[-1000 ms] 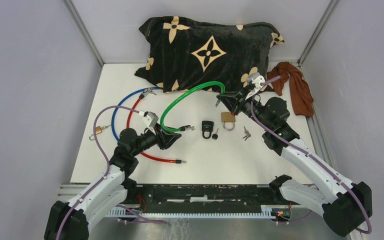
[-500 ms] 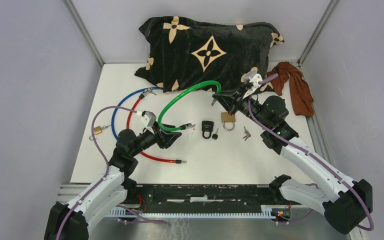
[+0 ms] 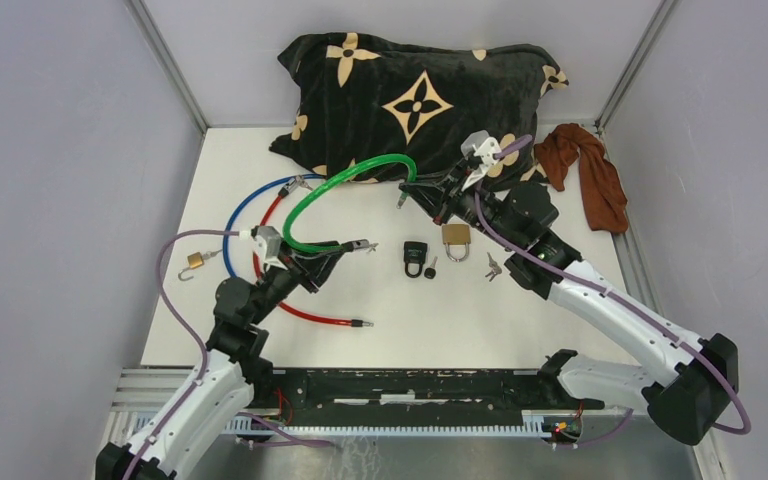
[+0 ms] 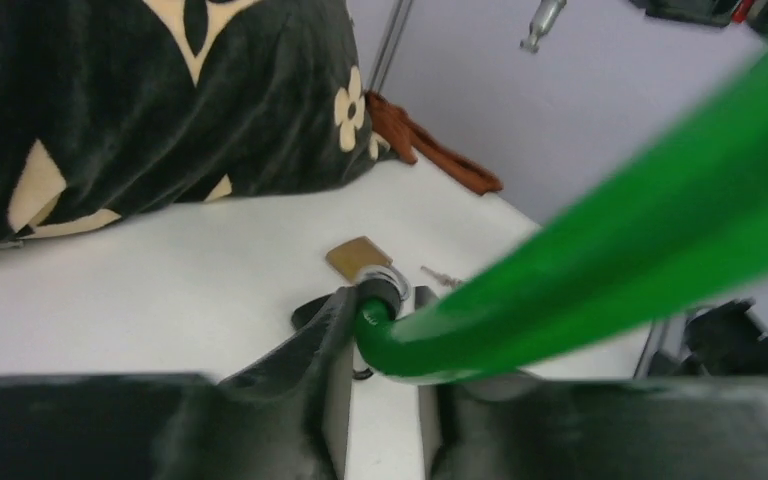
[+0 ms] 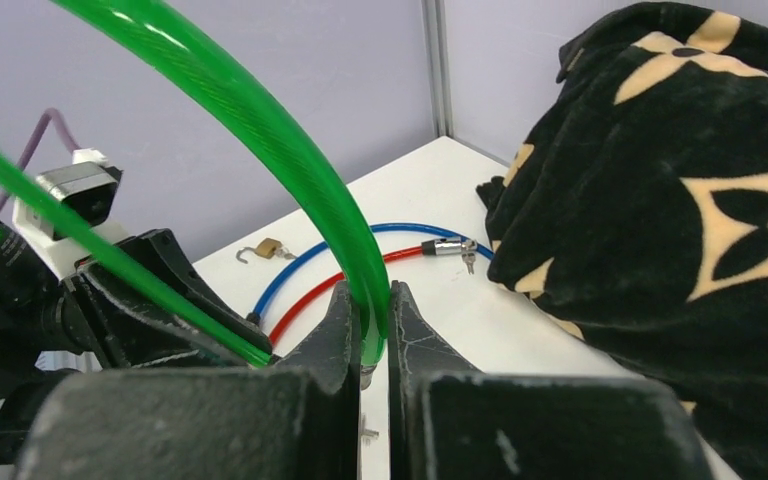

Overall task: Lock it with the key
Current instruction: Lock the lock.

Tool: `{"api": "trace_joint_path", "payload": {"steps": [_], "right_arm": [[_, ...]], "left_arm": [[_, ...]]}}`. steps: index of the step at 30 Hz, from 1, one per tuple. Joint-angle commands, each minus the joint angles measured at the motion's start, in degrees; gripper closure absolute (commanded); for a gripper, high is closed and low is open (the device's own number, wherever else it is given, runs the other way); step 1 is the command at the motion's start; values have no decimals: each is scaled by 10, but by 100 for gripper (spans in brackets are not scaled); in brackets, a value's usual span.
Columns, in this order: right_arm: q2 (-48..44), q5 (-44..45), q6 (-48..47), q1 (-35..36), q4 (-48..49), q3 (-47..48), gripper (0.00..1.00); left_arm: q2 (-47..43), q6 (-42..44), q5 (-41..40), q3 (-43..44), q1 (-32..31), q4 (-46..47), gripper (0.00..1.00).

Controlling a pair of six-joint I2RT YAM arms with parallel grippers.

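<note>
**Green cable lock held off the table by both arms**

White table (image 3: 460,320), walled on three sides. A large black pillow (image 3: 420,100) with beige flower prints lies across the far edge. A crumpled brown cloth (image 3: 590,170) sits at its right end, in the far right corner.

The green cable lock (image 4: 610,230) arcs in the air in front of the pillow, lifted clear of the table. The left gripper (image 3: 335,252) has its jaws closed round the near end, with the metal tip poking out past the fingers. The right gripper (image 3: 410,193) pinches the far end tight, fingers nearly together, a short metal tip hanging below. Which end takes the key, I cannot tell.

A blue cable (image 3: 232,215) and a red cable (image 3: 310,315) loop on the left half of the table, crossing under the green arc.

At centre, a black padlock (image 3: 416,258) and a brass padlock (image 3: 456,240) lie side by side. A small bunch of keys (image 3: 493,267) lies just right of the brass one, free of both grippers. A smaller brass padlock (image 3: 196,261) lies at the left edge, its shackle open.
</note>
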Motion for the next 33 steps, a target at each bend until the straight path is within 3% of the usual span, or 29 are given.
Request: {"api": "trace_joint_path", "payload": {"steps": [1,2,3,12,16,22,33], "right_arm": [[18,17,8,30,33,59,100],[24,18,8,36,33,65,100],[29,18,7,42,32,73,100],[103,-17,-36,130,46,165,100],[141,-24,-90,168,60,206,100],[204,-77,-119,180,49,260,100],[229,-60,-137,182,5,268,100]], "left_arm": [[-49,-34,-68,-7,10,43,85],[-59,-33,-73,-9,11,43,96],[-70,-34,-79,-10,13,42,98],[-139,-97,-119,-4,25,101,98],[-149,-170,-154,-11,45,122,98],[-186,-134,-103,-43,58,129,98],[-228,-131,-124,-55,72,108,98]]}}
